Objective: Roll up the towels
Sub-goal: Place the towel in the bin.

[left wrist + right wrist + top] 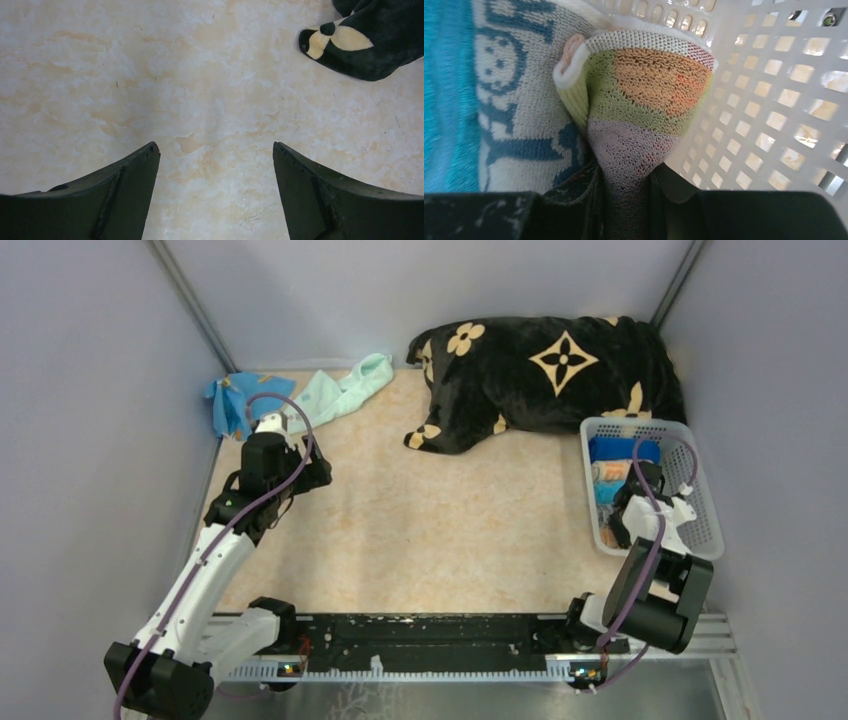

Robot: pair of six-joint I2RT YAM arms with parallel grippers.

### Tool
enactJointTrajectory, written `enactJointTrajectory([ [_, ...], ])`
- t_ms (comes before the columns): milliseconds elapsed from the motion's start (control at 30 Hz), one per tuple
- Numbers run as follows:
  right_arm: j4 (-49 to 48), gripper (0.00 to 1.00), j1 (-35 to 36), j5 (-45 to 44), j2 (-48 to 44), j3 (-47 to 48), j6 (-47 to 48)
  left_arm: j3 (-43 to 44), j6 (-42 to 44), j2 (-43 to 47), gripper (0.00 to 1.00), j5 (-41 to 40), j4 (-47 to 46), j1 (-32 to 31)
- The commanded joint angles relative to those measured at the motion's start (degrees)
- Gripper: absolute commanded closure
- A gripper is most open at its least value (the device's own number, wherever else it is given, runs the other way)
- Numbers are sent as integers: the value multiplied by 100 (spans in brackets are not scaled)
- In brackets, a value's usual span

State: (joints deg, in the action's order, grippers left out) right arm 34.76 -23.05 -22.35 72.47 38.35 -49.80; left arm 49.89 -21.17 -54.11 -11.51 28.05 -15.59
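Observation:
My right gripper (625,522) is down inside the white basket (702,502). In the right wrist view it (626,186) is shut on a knit towel with green, orange and lilac patches (644,100), pinched next to the basket wall (774,100). A grey-blue patterned towel (519,100) and a teal towel (446,90) lie beside it. My left gripper (313,476) is open and empty over the bare tabletop; its fingers (135,190) stand wide apart. A mint green towel (345,390) and a blue towel (230,400) lie crumpled at the far left.
A big plush black blanket with beige flower motifs (550,365) lies at the back right, one corner showing in the left wrist view (365,45). The basket stands against the right wall. Grey walls close in the beige table (430,530) on three sides.

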Motion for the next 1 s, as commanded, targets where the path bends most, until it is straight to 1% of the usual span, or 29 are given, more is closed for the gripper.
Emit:
enactJointTrajectory([
  [0,-446,95,-25,594,489,-221,-184,-47,-15,23,11,96,-151,63],
  [67,-289,91,-24,544,415,-167,-181,-45,-23,21,11,107,-151,78],
  [133,-182,85,-25,476,180,-144,-142,-48,-19,22,11,118,-155,91],
  [233,-125,66,-25,503,-322,-151,-102,-49,-27,9,11,148,-176,120],
  [267,-108,61,-22,544,-462,-138,-110,-48,-28,10,11,149,-177,125],
  [333,-43,54,-28,589,-719,-80,-144,-49,-33,22,11,147,-171,144],
  [367,35,49,-25,591,-766,-37,-163,-49,-29,22,11,151,-169,152],
  [467,298,37,-24,576,-765,184,-207,-58,-29,30,11,170,-178,160],
  [533,424,30,-21,547,-750,269,-220,-58,-33,38,11,183,-186,162],
  [633,435,29,-26,588,-757,244,-241,-53,-21,49,11,201,-191,179],
  [800,206,29,-29,682,-592,-20,-330,-62,-19,78,11,210,-188,204],
  [967,-244,35,-112,709,-235,-267,-321,-74,-27,101,11,234,-195,215],
])
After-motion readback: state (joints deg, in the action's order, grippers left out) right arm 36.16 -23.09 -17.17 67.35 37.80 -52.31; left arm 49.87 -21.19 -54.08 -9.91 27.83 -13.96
